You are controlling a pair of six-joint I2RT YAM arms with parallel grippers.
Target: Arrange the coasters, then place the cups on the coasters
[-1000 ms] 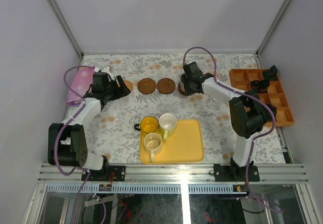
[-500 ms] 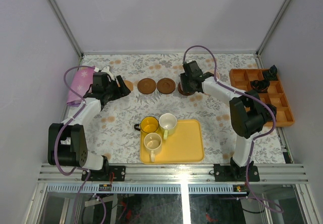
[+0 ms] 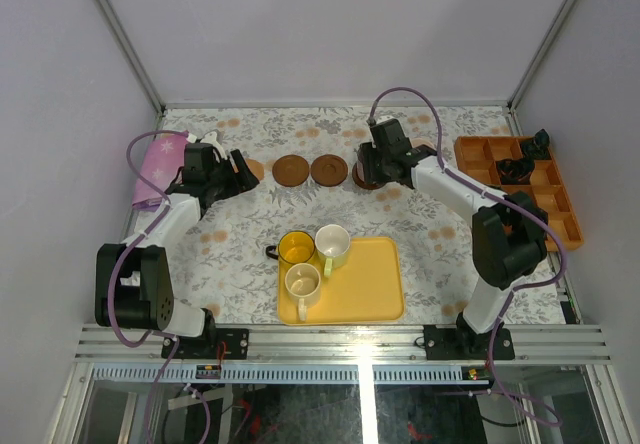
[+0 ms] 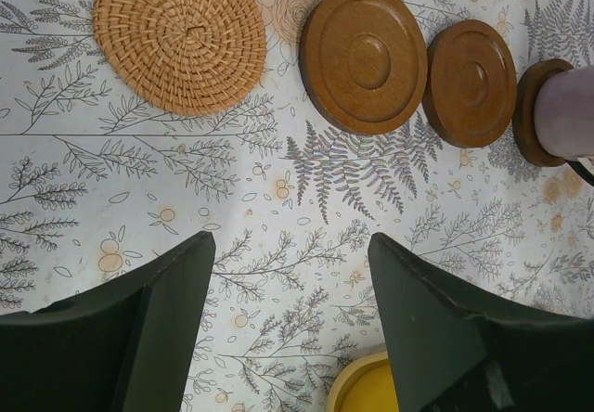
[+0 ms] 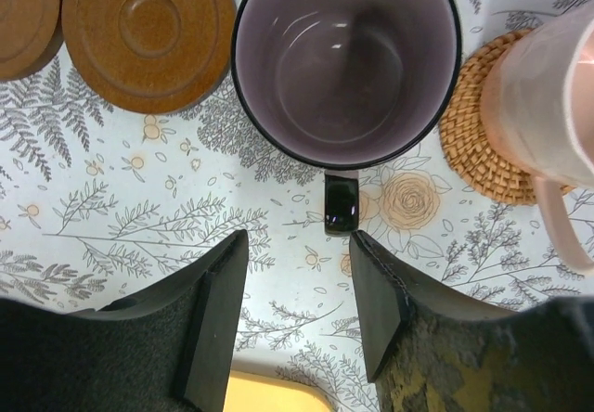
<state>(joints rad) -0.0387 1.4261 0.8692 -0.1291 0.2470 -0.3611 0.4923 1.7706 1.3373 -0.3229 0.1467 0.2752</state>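
In the left wrist view a tan woven coaster [image 4: 179,36] and two dark brown coasters [image 4: 363,57] [image 4: 471,82] lie in a row. A third dark coaster [image 4: 529,115] carries the grey-purple cup [image 4: 566,110]. My left gripper [image 4: 292,273] hovers open over bare cloth, holding nothing. My right gripper [image 5: 299,282] is open just behind the handle of the grey-purple cup [image 5: 345,59], not touching it. The pink cup [image 5: 548,96] stands on a second tan coaster [image 5: 483,143]. A yellow cup [image 3: 296,248] and two cream cups [image 3: 332,244] [image 3: 303,282] sit on the yellow tray [image 3: 375,284].
An orange divided tray [image 3: 520,199] with small black objects lies at the right edge. A pink roll [image 3: 158,169] lies at the far left, beside my left arm. The yellow tray's corner [image 5: 269,393] shows below my right fingers.
My right gripper has opened wider and drawn back from the grey-purple cup, which stays on its dark coaster. The right arm's elbow has swung right. The left arm is still.
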